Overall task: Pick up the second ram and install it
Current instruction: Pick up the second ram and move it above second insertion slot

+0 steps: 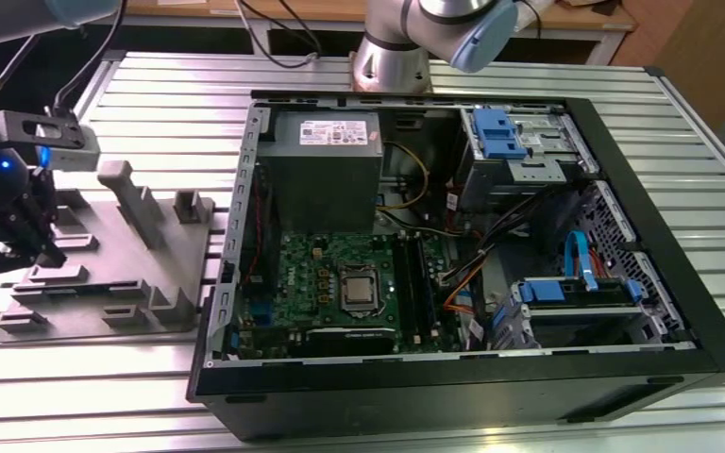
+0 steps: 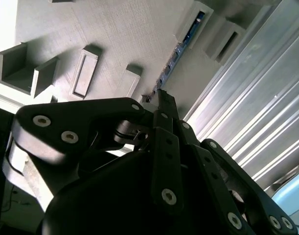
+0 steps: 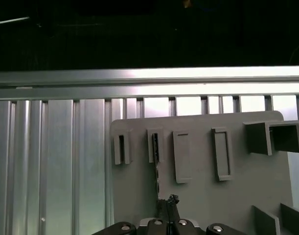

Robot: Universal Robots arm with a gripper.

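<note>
End effector [image 3: 167, 201] low by second ram [image 3: 156, 166]

Bright glare streaks the aluminium table [image 3: 51, 156] (background black); computer case [image 1: 463, 387] interior shadowed.

Slatted aluminium table [image 1: 86, 406], wooden bench [image 1: 589, 17] behind

Print on the power supply label [image 1: 337, 133] looks too small to read.
</note>
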